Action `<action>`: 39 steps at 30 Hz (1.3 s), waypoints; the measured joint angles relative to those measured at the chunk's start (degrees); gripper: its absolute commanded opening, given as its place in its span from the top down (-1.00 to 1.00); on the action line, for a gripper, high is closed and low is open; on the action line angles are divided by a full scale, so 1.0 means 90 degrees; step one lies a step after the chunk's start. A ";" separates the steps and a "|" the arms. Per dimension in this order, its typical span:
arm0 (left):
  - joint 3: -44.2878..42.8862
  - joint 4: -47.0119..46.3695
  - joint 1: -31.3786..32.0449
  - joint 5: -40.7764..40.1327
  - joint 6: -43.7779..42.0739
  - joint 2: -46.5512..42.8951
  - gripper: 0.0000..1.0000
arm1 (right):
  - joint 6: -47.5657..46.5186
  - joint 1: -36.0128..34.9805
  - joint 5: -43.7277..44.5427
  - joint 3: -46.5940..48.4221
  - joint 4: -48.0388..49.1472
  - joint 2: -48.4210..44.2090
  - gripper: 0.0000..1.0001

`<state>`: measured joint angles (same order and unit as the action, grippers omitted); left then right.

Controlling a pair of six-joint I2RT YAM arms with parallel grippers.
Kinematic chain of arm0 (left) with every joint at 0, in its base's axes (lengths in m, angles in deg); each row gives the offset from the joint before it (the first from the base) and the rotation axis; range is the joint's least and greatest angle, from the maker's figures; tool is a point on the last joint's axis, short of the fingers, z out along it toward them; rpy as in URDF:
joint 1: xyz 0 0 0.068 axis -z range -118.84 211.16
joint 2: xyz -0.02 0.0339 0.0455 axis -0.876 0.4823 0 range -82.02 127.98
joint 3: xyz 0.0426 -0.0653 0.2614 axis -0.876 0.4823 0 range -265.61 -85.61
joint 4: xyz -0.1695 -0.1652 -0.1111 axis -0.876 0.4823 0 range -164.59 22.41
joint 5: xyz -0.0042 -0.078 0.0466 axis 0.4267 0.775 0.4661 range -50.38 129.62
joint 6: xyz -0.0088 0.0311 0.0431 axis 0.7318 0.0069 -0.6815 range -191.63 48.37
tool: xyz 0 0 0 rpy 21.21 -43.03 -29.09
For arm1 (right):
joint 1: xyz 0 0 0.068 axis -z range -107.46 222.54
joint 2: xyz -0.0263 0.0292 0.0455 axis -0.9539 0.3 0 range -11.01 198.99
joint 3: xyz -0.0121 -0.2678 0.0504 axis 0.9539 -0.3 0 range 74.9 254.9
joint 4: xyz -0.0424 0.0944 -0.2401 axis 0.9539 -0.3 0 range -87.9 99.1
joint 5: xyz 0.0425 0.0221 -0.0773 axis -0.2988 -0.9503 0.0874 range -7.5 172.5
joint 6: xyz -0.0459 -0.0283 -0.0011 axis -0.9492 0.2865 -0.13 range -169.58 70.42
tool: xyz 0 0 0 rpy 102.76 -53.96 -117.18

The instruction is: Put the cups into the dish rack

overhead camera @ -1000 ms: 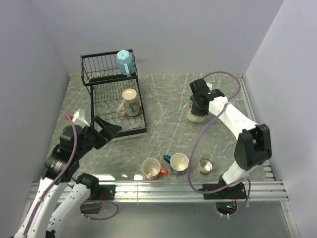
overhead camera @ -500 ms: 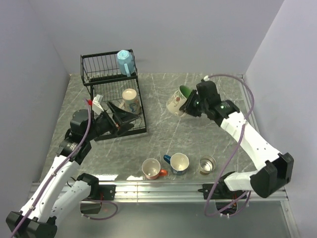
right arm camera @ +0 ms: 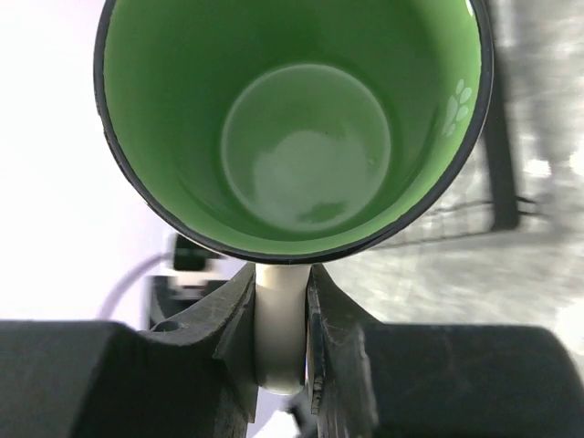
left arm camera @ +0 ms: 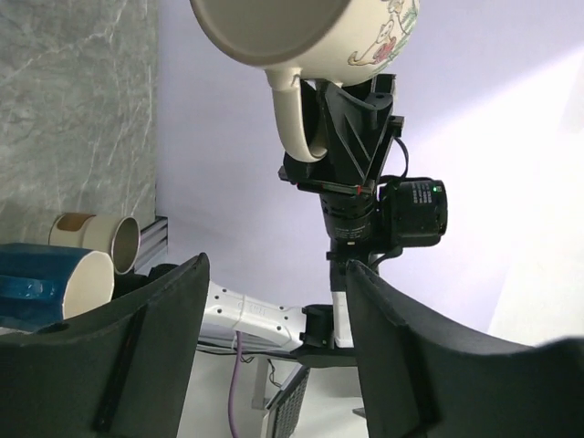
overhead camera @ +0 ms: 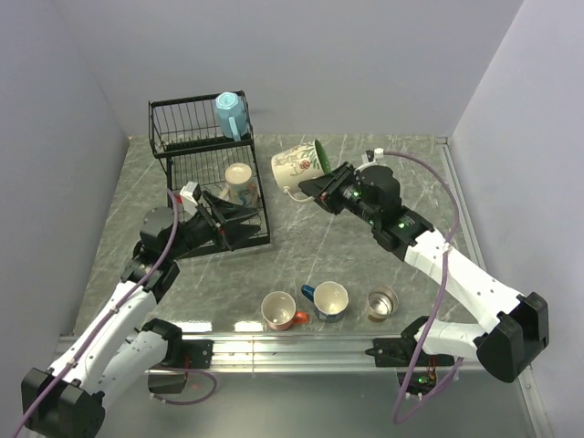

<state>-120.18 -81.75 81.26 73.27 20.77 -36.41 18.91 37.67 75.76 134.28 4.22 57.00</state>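
Aloft, cream mug (overhead camera: pixel 294 167), green inside, tilted

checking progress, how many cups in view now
6: light blue cup on the rack's top shelf, cream cup on its lower tier, green-lined cup in the right gripper, orange cup, blue cup and metal cup at the near edge.

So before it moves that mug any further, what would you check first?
1. Grip: right gripper shut on the handle of the green-lined mug: ok.
2. Mug empty: nothing shows inside it in the right wrist view: ok.
3. Mug off the table, tipped sideways beside the dish rack: ok.
4. Room on the upper shelf: only a light blue mug at its right end: ok.
5. Left gripper open and empty by the rack's lower front; whether it blocks the path: cannot tell.
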 measured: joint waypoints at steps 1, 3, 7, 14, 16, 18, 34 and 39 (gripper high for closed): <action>0.0024 -0.0053 0.0015 -0.0019 0.0056 0.0010 -0.32 | 0.0170 -0.0027 0.0015 -0.0100 0.0233 -0.0022 1.00; 0.0058 -0.0223 0.0044 -0.0053 0.0172 0.0044 -0.31 | 0.0452 -0.0112 0.0058 -0.0253 0.0546 -0.0032 1.00; 0.0039 -0.0491 0.0119 -0.0058 0.0219 0.0243 -0.35 | 0.0979 -0.0335 0.0104 -0.0515 0.0928 -0.0029 1.00; -0.0114 -0.0481 0.0202 -0.0085 0.0078 0.0818 -0.35 | 0.1702 -0.0658 0.0148 -0.0726 0.1404 -0.0017 1.00; -0.0126 -0.0483 0.0219 -0.0138 0.0029 0.0862 -0.33 | 0.1819 -0.0719 0.0155 -0.0726 0.1542 -0.0015 1.00; -0.0129 -0.0491 0.0236 -0.0204 0.0015 0.0862 -0.31 | 0.1911 -0.0782 0.0194 -0.0726 0.1683 -0.0010 1.00; -0.0709 -0.0452 0.0277 -0.0619 -0.0522 0.0840 -0.16 | 0.2312 -0.1195 0.0449 -0.0726 0.2004 0.0418 1.00; -0.0736 -0.0340 0.0284 -0.0709 -0.0678 0.0981 0.10 | 0.2555 -0.1384 0.0614 -0.0726 0.2210 0.0508 1.00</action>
<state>-126.80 -84.81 83.82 66.89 14.67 -27.58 41.91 25.21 81.29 127.74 24.11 61.57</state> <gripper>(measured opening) 0.490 0.268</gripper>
